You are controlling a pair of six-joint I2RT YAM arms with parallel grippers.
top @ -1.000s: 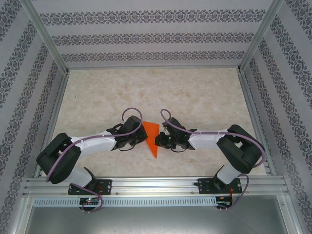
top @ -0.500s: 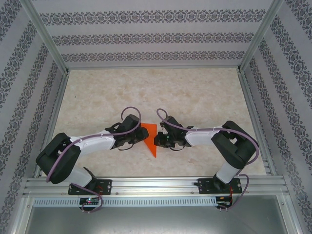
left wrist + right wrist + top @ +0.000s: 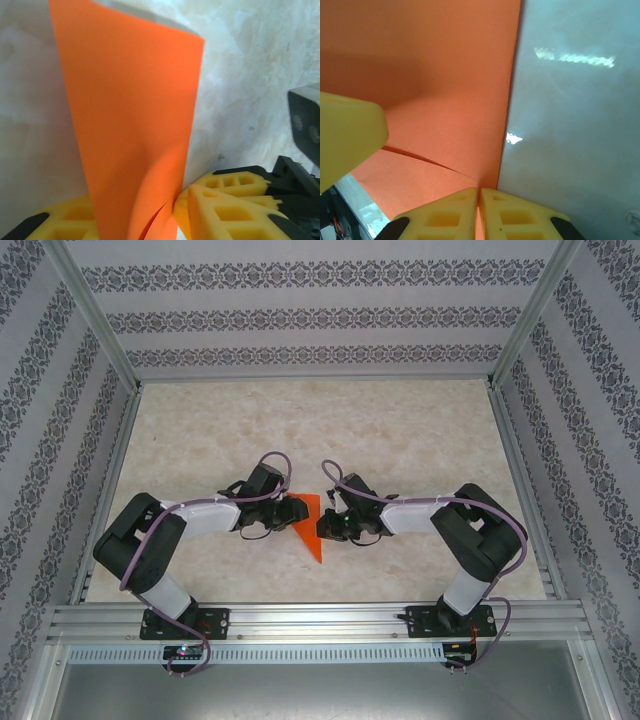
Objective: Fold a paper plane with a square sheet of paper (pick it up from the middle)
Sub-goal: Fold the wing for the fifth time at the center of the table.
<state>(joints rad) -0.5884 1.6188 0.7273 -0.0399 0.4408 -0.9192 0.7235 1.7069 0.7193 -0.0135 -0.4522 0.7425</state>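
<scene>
On the left, the left gripper (image 3: 293, 510) reaches in low over the surface (image 3: 420, 430) toward the centre. In its wrist view its yellow fingers (image 3: 227, 197) stand parted, released rather than clamped. The sheet of paper (image 3: 311, 532) rises through the gap between them, and it brushes the inner edge of one finger without being squeezed.

The sheet sits at the middle of the surface between the two arms. It is bright orange and partly folded into a narrow pointed shape whose tip aims toward the near edge. Part of it stands up off the surface and curls.

On the right, the right gripper (image 3: 326, 526) is clenched on the sheet. In its wrist view the two pads (image 3: 517, 215) meet flush, with the paper's edge pinched in the seam.

The main risk, as I judge it, is that a single pinch at one edge is all that holds thin paper. A small pull or twist from the right arm could let it slip out or swing off line. If the left gripper closes on the curled part, it would likely press a stray crease off the intended fold. With both grippers so near each other, any sideways move could knock their fingers together, and pulling apart once both are clamped could tear the sheet
</scene>
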